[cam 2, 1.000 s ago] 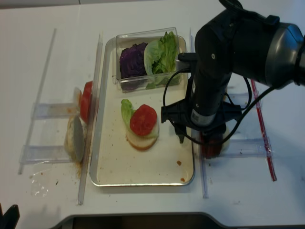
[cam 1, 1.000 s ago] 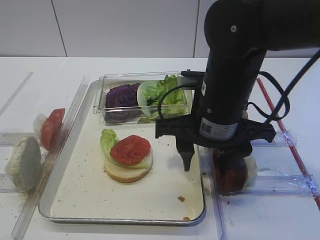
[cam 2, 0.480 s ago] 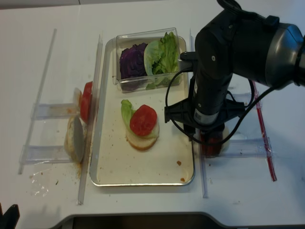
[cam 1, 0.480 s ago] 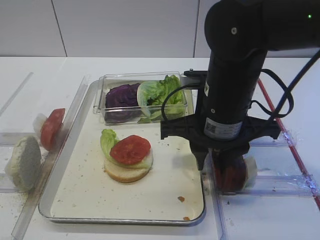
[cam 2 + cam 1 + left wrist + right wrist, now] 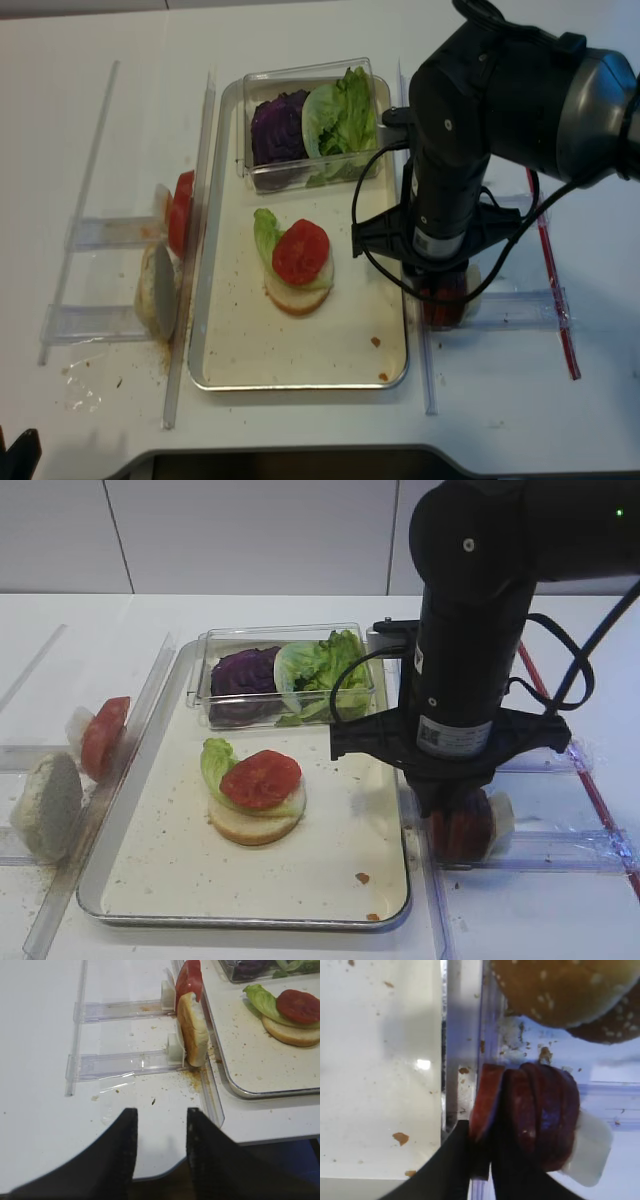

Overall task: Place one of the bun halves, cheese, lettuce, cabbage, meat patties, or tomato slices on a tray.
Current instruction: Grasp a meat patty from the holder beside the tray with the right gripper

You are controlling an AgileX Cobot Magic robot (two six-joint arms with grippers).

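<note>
Several meat patties point(image 5: 540, 1110) stand on edge in a clear rack point(image 5: 560, 850) just right of the silver tray point(image 5: 150, 880). My right gripper point(image 5: 480, 1132) reaches down onto them and is shut on the leftmost patty point(image 5: 485, 1095), one finger on each face. From above, the arm point(image 5: 470, 630) hides the jaws and only the patties' point(image 5: 443, 305) lower part shows. On the tray lies a flat bun half point(image 5: 250, 823) topped with lettuce point(image 5: 215, 760) and a tomato slice point(image 5: 260, 778). My left gripper point(image 5: 160, 1115) hangs open and empty over the table's near edge.
A clear box point(image 5: 290, 640) at the tray's far end holds purple cabbage point(image 5: 245, 672) and lettuce point(image 5: 320, 665). The left rack point(image 5: 120, 1057) holds a tomato slice point(image 5: 103, 737) and a pale bun half point(image 5: 45, 805). A sesame bun dome point(image 5: 565, 990) sits behind the patties. A red strip point(image 5: 560, 720) lies at the right.
My right gripper has shifted right from over the tray's edge onto the row of patties, and its jaws have shut on the leftmost patty. Nothing else moved.
</note>
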